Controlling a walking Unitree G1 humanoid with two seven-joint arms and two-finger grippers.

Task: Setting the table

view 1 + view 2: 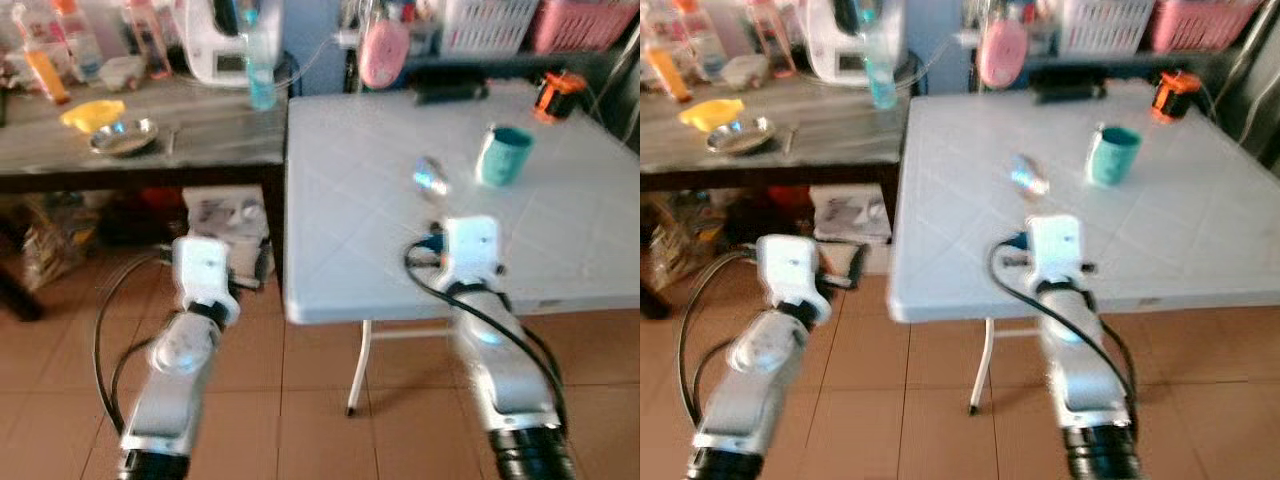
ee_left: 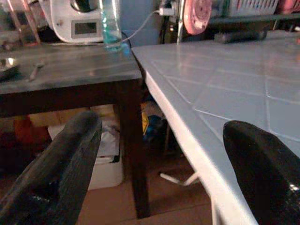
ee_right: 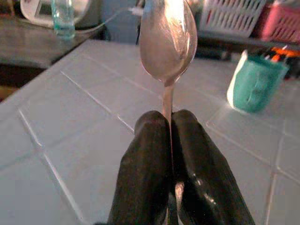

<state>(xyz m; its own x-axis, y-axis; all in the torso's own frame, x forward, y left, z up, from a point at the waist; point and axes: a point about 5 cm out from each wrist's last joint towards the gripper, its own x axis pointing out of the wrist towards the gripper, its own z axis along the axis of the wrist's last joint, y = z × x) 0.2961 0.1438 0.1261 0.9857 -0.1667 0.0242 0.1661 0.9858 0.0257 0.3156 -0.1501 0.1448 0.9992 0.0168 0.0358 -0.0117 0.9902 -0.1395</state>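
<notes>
A silver spoon (image 3: 168,37) stands bowl-up between the fingertips of my right gripper (image 3: 169,123), which is shut on its handle. From the head camera, the spoon (image 1: 432,178) hangs just above the white folding table (image 1: 340,230), ahead of my right wrist (image 1: 471,246). A teal mug (image 1: 503,155) stands on the table to the right of the spoon and a little farther back. My left gripper (image 2: 159,154) is open with nothing in it, held low beside the white table's left edge; its arm (image 1: 203,268) is over the tiled floor.
A dark wooden table (image 1: 200,150) adjoins on the left, bearing a metal bowl (image 1: 122,135), a yellow item (image 1: 92,112), a clear bottle (image 1: 260,70) and a white appliance (image 1: 215,50). An orange object (image 1: 558,95) sits at the white table's far right. Boxes lie under the wooden table.
</notes>
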